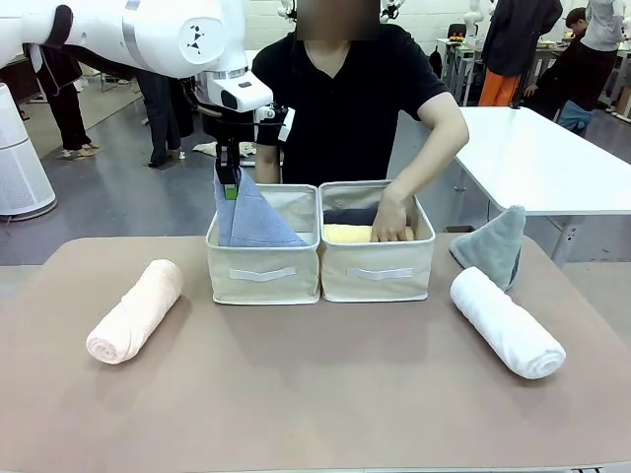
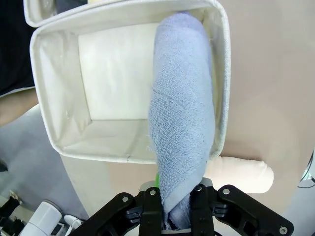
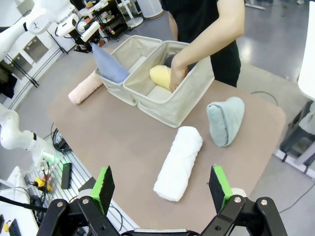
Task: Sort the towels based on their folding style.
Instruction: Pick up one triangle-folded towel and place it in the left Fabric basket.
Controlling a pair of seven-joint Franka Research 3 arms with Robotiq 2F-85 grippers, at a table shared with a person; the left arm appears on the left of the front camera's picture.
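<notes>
Across your brown desk (image 1: pixel 296 394), the left claw (image 1: pixel 229 187) is clamped on the blue towel's (image 1: pixel 254 219) tip and hangs it into the left basket (image 1: pixel 261 271). The right claw (image 3: pixel 161 189) gapes empty. Terry is soft, light and floppy, so take folded corners. Six towels (image 1: pixel 508 320): seemingly four rolled, two triangles. Two baskets.

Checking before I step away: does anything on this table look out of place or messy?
Nothing looks spilled or damaged. The one unsettled thing is the light blue towel. It stands partly inside the left basket, its top sticking up above the rim, pinched by the left fingers.
</notes>
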